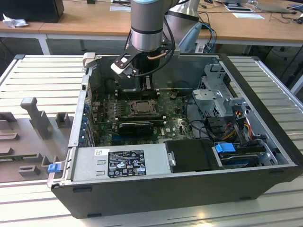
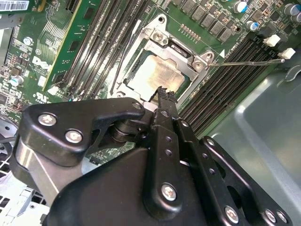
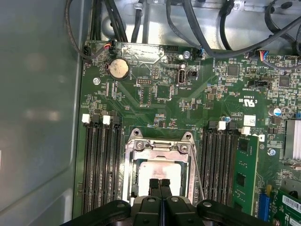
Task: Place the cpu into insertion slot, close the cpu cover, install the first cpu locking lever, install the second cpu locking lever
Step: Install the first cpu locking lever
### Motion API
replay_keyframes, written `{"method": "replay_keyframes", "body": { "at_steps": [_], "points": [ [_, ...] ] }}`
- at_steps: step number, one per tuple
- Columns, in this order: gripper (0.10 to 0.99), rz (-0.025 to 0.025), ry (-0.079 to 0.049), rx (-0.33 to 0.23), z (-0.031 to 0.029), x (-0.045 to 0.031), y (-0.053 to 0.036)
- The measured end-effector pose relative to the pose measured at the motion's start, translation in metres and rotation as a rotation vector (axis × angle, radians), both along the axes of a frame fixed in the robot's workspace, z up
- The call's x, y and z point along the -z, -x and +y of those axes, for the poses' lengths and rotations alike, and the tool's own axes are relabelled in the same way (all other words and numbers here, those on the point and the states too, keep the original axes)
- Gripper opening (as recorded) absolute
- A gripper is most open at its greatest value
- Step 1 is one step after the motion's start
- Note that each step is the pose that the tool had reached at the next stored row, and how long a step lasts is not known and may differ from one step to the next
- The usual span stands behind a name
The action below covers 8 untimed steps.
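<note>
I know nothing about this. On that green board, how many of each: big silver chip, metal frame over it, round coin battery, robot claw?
cpu: 1
cpu cover: 1
round battery: 1
gripper: 1
Total: 4

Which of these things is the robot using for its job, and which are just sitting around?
For the job: gripper, cpu, cpu cover lying over it, insertion slot, thin locking lever.

Just sitting around: coin battery, black cables, memory slots, power supply box, blue clip.

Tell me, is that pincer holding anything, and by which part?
Nothing is held: the pincer has its tips pressed together, empty, over the cpu.
</note>
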<state>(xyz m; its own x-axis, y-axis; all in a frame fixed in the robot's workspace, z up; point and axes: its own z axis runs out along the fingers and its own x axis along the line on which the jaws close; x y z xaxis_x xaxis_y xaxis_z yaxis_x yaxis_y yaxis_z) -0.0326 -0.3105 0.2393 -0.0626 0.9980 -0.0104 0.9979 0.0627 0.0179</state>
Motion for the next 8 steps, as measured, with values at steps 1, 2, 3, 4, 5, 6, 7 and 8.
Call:
{"method": "replay_keyframes", "body": {
  "at_steps": [1, 2, 3, 4, 5, 6, 7, 8],
  "points": [
    [0.106, 0.0, 0.0, 0.0, 0.0, -0.0002, 0.0],
    [0.106, 0.0, 0.0, 0.0, 0.0, -0.0003, 0.0],
    [0.106, 0.0001, 0.0, 0.0, 0.0, -0.0008, 0.0],
    [0.106, 0.0, 0.0, 0.0, 0.0, -0.0015, 0.0],
    [0.106, -0.0001, 0.0, 0.0, 0.0, -0.0017, 0.0],
    [0.106, 0.0, 0.0, 0.0, 0.0, -0.0018, 0.0],
    [0.106, 0.0, 0.0, 0.0, 0.0, -0.002, 0.0],
    [0.106, 0.0, 0.0, 0.0, 0.0, -0.0023, 0.0]
  ]
}}
